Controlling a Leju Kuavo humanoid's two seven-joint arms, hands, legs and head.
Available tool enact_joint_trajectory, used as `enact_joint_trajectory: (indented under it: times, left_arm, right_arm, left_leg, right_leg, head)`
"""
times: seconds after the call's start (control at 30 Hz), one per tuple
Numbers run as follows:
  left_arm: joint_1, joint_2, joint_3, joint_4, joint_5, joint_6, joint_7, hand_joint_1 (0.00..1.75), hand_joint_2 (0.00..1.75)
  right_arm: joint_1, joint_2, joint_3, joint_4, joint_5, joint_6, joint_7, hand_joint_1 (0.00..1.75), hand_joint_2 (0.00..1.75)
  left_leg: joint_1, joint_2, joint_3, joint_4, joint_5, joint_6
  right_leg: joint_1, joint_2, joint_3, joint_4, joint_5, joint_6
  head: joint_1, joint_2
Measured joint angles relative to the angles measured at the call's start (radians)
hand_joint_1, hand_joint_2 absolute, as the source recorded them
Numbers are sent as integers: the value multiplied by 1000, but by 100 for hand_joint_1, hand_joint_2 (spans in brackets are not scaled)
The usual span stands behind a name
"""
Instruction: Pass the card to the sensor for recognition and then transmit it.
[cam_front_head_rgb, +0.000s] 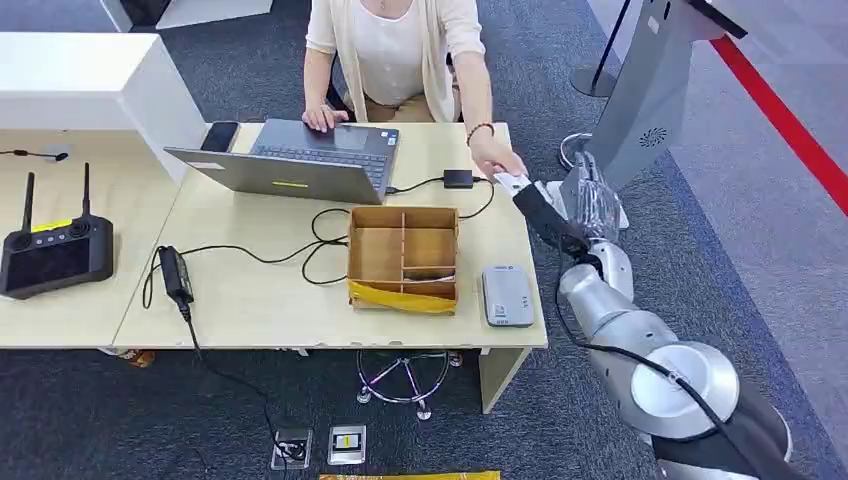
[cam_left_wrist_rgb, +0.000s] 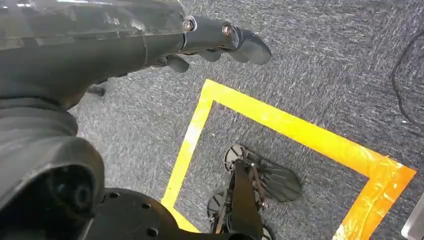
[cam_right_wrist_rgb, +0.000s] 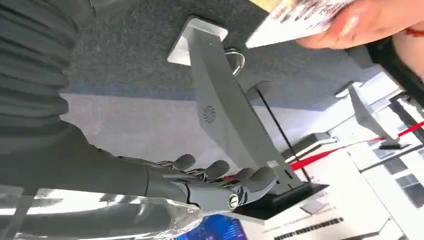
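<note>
- Right hand: raised at the surface's far right corner, fingers apart, grasping nothing.
- Card: pinched in a person's hand, to the left of the fingertips, tilted toward them.
- Left hand: hanging over the floor, fingers loosely curled, nothing in them; far from the card.
</note>
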Motion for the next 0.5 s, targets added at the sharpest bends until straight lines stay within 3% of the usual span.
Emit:
enact_joint_trajectory:
  times: [0.5]
  left_arm:
    - [-6,0,-6,0,-20,-12,5,0,0]
  right_arm:
    - [-10,15,62,0,0,-3,-6,0,175]
  left_leg:
    - [0,0,0,0,0,0]
  right_leg:
    - [0,0,0,0,0,0]
  head:
    - [0,0]
